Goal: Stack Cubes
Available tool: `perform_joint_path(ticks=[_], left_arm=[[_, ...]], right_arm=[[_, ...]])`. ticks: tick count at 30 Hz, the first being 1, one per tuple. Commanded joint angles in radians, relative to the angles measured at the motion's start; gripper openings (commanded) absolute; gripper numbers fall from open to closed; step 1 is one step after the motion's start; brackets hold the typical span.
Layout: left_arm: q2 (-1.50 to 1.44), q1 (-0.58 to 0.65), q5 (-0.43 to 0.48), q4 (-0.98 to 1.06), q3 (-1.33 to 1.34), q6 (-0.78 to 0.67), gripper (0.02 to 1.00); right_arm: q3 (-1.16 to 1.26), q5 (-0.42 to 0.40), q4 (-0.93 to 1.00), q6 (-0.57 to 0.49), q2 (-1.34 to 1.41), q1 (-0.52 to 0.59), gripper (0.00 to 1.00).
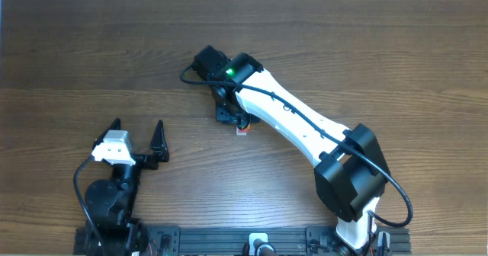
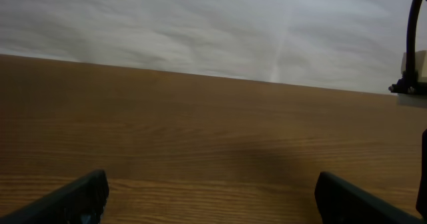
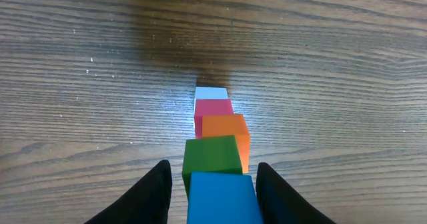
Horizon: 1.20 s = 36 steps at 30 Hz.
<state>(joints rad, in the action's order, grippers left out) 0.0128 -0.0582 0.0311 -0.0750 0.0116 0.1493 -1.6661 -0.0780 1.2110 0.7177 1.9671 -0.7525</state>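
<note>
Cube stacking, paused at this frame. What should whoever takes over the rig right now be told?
Left pincer: open, empty, low near its base.
Right pincer: open, straddling the blue cube, with a gap showing on one side.
Cubes: one tower on the table. From the bottom: white, red, orange, green, blue.
Done: all five cubes in view look stacked.
Left: probably only lifting the right arm straight up without nudging the tower.

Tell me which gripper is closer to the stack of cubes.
Right. The right gripper hangs directly over the cube stack, its fingers flanking the top blue cube. The left gripper sits far off, open, near its own base.
</note>
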Motion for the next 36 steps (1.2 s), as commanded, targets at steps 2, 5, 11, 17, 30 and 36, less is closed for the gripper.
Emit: perform_joint_path(ticks=[2,5,11,17,30,36], left_arm=[[-0.006,0.006,0.013,-0.001,-0.006,-0.015,1.000],[-0.006,0.006,0.013,-0.001,-0.006,-0.015,0.998],[-0.006,0.006,0.013,-0.001,-0.006,-0.015,1.000],[-0.006,0.006,0.013,-0.001,-0.006,-0.015,1.000],[-0.006,0.006,0.013,-0.001,-0.006,-0.015,1.000],[-0.006,0.006,0.013,-0.001,-0.006,-0.015,1.000]], right_arm=[[-0.007,0.002,0.003,-0.002,0.016,0.006,0.454],[-0.007,0.002,0.004,-0.002,0.016,0.006,0.511],[-0.007,0.002,0.004,-0.002,0.016,0.006,0.595],[-0.008,0.002,0.004,-0.002,0.015,0.006,0.993],[-0.128,-0.072,0.004,-0.220,-0.055,0.126,0.991],[-0.182,-0.107,0.001,-0.443,-0.185,0.399,0.993]])
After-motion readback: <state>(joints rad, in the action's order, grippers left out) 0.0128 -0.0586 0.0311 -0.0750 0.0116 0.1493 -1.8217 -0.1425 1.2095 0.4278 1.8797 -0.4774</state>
